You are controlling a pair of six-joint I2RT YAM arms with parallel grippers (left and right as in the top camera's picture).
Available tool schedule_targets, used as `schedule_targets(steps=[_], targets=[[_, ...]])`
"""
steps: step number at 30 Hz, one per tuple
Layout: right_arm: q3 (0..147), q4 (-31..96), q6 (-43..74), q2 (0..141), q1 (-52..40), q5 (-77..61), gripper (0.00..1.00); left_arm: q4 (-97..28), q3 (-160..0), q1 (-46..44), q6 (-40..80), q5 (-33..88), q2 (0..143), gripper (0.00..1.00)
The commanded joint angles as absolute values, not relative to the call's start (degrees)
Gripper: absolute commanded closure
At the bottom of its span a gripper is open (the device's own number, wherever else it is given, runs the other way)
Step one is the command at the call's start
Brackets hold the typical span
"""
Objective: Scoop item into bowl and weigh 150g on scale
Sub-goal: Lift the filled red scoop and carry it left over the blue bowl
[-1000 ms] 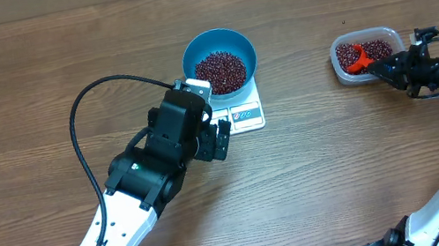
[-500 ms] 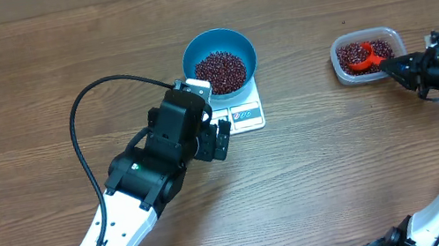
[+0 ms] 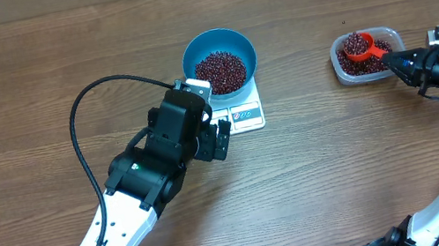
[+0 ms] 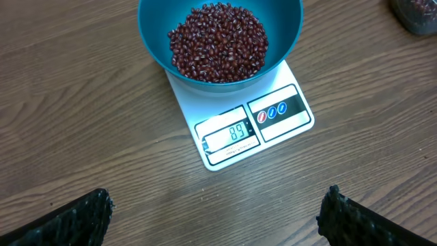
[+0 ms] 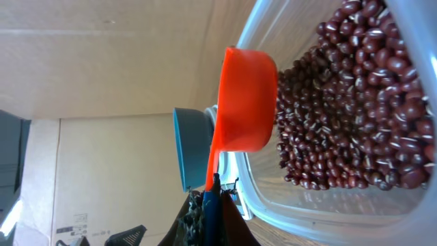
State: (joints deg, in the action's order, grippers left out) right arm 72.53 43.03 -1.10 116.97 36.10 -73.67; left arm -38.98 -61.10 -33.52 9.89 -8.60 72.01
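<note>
The right jaws are closed tight on the thin handle of a small orange-red plastic scoop (image 3: 358, 50), at the right edge of the overhead frame. The scoop's cup is held over the left part of a clear rounded-rectangular plastic tub (image 3: 338, 67) in the upper right. The tub is filled with small dark red-maroon beans (image 5: 341, 116). A heap of beans is carried in the cup.

The left jaws are spread wide and nothing is gripped between them. Their black fingertips (image 4: 75, 219) are seen at the lower corners of the left wrist view, above bare wooden desk (image 3: 17, 85).

Just above them in that view, the small flat white rectangular digital scale (image 4: 287, 116) is seen, and 89 is shown in its grey display window. The round deep bright blue plastic bowl (image 4: 153, 27) stands on the scale's far end, at the upper centre of the overhead frame. A loose heap of the same beans is held in it.
</note>
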Motion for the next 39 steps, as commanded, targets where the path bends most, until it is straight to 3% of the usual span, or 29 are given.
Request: schedule_targets(steps=[1, 39], targets=[[72.4, 42.7, -1.8, 117.7, 36.1, -76.7, 0.96, -38.8, -60.8, -33.2, 9.0, -8.0, 72.0, 0.0], [72.5, 44.0, -3.3, 116.0, 35.9, -85.8, 0.97, -38.8, -60.8, -33.2, 9.0, -8.0, 72.0, 0.0]])
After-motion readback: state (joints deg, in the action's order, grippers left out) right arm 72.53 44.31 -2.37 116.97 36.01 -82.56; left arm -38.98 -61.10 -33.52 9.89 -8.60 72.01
